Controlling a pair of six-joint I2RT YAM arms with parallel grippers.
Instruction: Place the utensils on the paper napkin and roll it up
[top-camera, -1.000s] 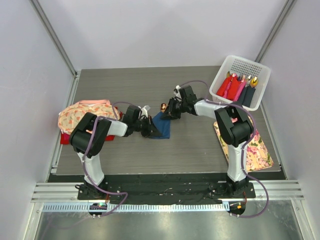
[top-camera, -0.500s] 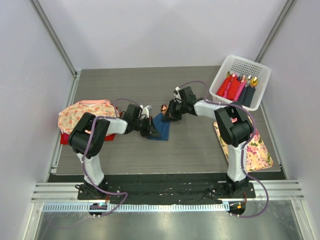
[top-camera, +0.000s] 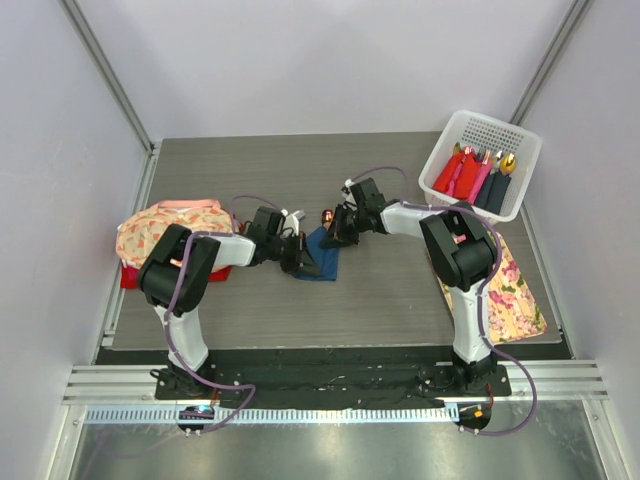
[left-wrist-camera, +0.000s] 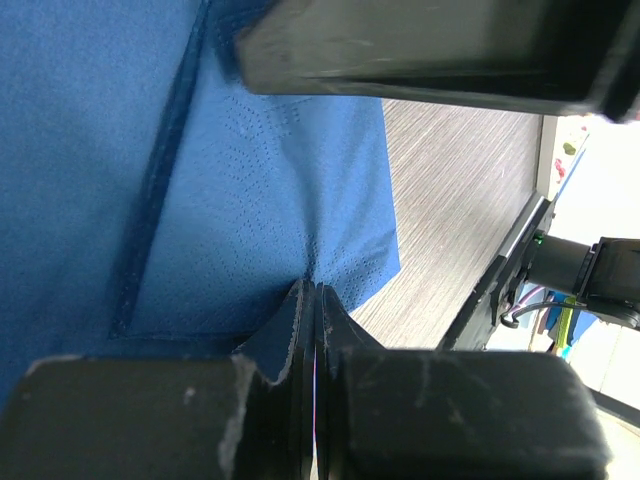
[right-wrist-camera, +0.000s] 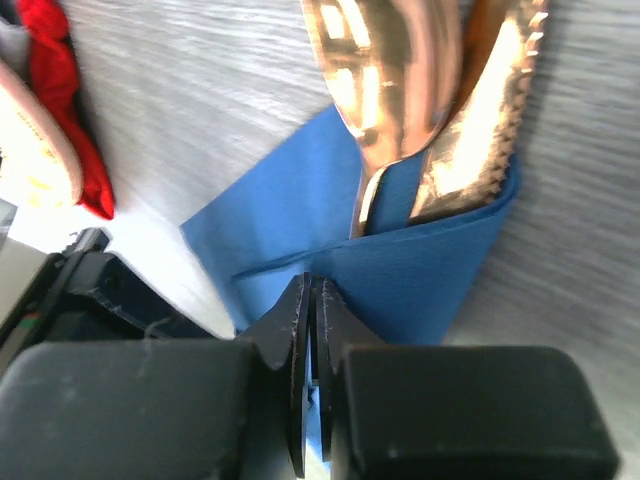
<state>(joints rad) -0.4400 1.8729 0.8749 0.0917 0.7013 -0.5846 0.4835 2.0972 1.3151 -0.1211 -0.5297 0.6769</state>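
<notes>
Grey wood-grain boards make up the table (top-camera: 390, 290), walled by pale panels, and both arms reach in low over its middle. Between the two tools lies the paper napkin (top-camera: 322, 255), dark blue and partly folded over on itself.

At the napkin's near-left edge sits the left tool (top-camera: 298, 256). Its wrist view shows the left tool (left-wrist-camera: 313, 300) clenched, jaws pressed together with a lifted pinch of the paper napkin (left-wrist-camera: 250, 180) caught between them; blue sheet fills most of that view, with bare table beyond the tips to the right.

From the far side, the right tool (top-camera: 335, 228) comes down at the napkin's upper corner. Seen from its wrist, the right tool (right-wrist-camera: 312, 290) is also closed, its tips meeting on the edge of a folded flap of the paper napkin (right-wrist-camera: 400, 270). Just beyond those tips the utensils (top-camera: 327, 214) stick out of the fold: a shiny copper spoon (right-wrist-camera: 390, 80) and, touching it on the right, a knife (right-wrist-camera: 480, 120) with a serrated edge. Their lower ends are tucked under the blue flap.

Well off to the right tool's far right stands a white basket (top-camera: 520, 190) holding red, pink and dark rolls. A floral cloth (top-camera: 165, 230) lies well to the left tool's left, and another floral cloth (top-camera: 520, 300) lies beside the right arm.
</notes>
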